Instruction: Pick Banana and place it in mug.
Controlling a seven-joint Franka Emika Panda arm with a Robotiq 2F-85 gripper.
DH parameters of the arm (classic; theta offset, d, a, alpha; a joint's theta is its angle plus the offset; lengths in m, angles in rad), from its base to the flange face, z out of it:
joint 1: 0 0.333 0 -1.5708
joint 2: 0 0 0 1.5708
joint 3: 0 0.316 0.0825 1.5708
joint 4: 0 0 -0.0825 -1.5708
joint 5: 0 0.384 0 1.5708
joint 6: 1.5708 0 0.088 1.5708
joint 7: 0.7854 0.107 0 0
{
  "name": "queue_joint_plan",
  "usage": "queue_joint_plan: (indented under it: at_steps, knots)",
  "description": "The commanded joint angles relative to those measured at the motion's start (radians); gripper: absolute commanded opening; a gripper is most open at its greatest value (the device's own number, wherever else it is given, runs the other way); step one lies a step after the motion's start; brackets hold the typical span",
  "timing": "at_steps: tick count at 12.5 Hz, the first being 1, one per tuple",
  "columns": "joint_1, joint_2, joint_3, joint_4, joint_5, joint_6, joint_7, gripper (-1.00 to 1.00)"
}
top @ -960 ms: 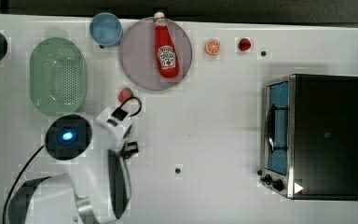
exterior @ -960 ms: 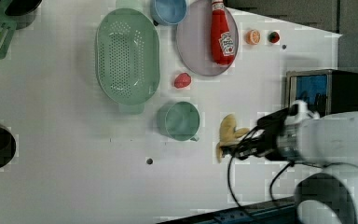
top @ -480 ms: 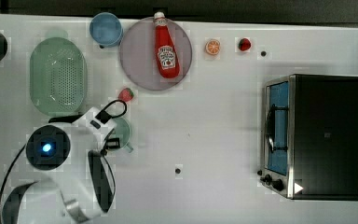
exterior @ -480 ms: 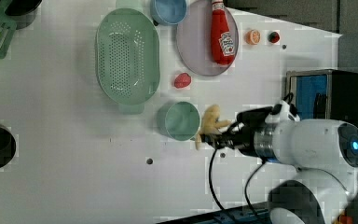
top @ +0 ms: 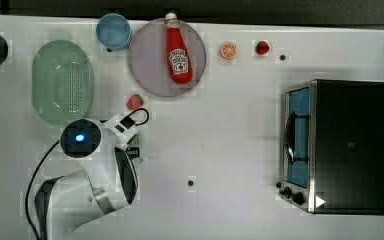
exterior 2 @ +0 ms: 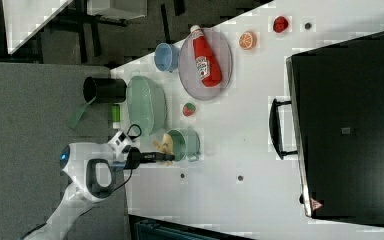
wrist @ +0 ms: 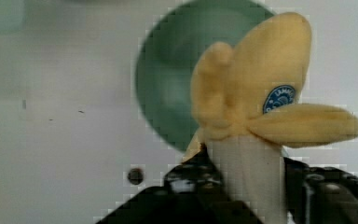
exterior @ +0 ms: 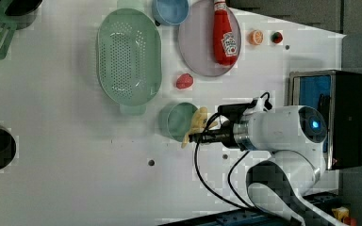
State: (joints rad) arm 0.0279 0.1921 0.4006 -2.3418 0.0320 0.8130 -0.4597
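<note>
yellow banana (exterior: 194, 126), held earlier beside the mug (exterior: 176, 121), now overlaps its rim.

Ketchup bottle (top: 178, 54) on a plate (top: 147, 62), beside a blue cup (top: 113, 31).

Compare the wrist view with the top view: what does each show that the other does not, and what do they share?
Wrist view alone: the banana, a pale yellow soft toy with a round blue sticker, held in the tool in front of the teal mug.

Top view alone: the ketchup bottle lying on a grey plate, the blue cup, the green basket, an orange slice, two strawberries and the toaster oven; the arm covers the spot where the mug stands.

Both: the white table with its small dark holes.
</note>
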Motion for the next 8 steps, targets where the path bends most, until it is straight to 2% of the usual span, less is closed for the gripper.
queue_joint_plan:
  at_steps: [1,2,3,6,8]
  knots:
    - [-0.002,-0.035,0.022,0.007,-0.015,0.077,0.072,0.61]
    - [-0.002,-0.036,0.017,0.008,-0.016,0.079,0.082,0.85]
    - [-0.002,-0.037,0.015,0.008,-0.016,0.082,0.082,1.00]
    - [-0.008,-0.070,-0.009,0.028,-0.012,0.093,0.082,1.00]
    - [-0.016,-0.151,-0.043,0.049,-0.010,0.066,0.082,1.00]
